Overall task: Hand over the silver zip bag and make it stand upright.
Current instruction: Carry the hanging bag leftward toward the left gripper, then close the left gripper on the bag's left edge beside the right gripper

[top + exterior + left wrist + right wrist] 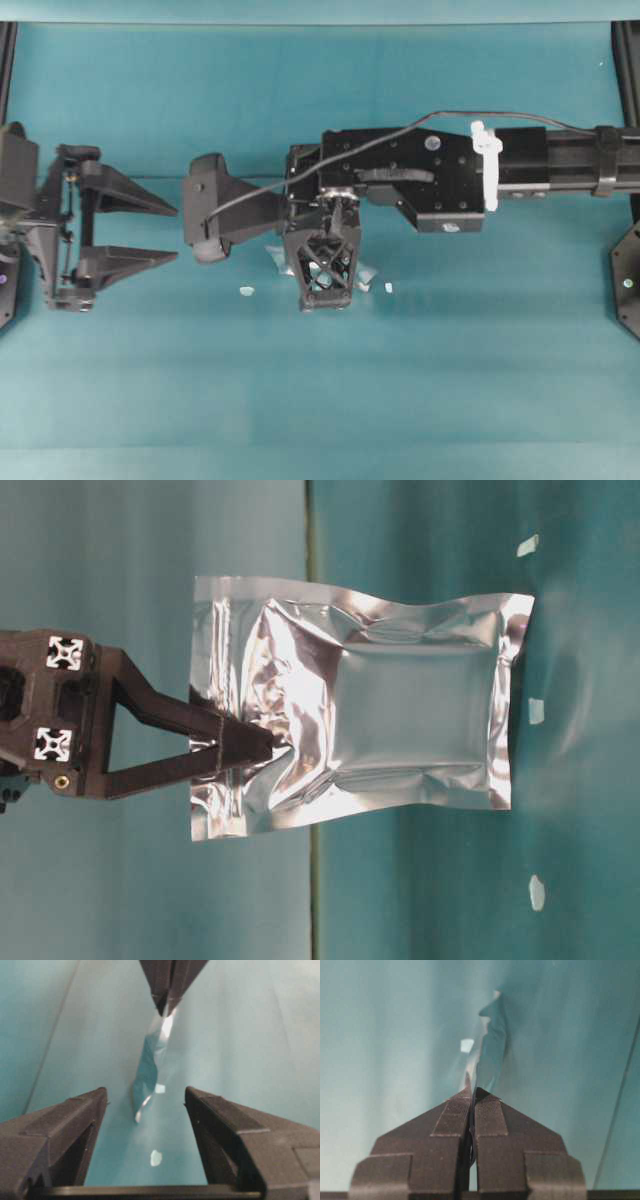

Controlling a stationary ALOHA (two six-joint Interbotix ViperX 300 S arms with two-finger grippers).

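Observation:
The silver zip bag (400, 715) is a shiny crinkled foil pouch, broadside in the table-level view. My right gripper (266, 746) is shut on its crumpled end and points down at the table, with the bag hanging below it. Both wrist views show the bag edge-on as a thin mirror strip (147, 1070) (490, 1045) running out from the pinched tips (472, 1091). From overhead only slivers of the bag (368, 272) show beside the right gripper (324, 296). Whether its lower edge touches the cloth I cannot tell. My left gripper (176, 234) (145, 1092) stands open, apart from the bag and facing it, holding nothing.
Teal cloth (450, 380) covers the whole table. A few small white flecks (247, 291) (156, 1157) lie on it near the bag. The right arm (500, 165) stretches in from the right edge past the middle. Dark frame posts (628, 280) stand at the sides.

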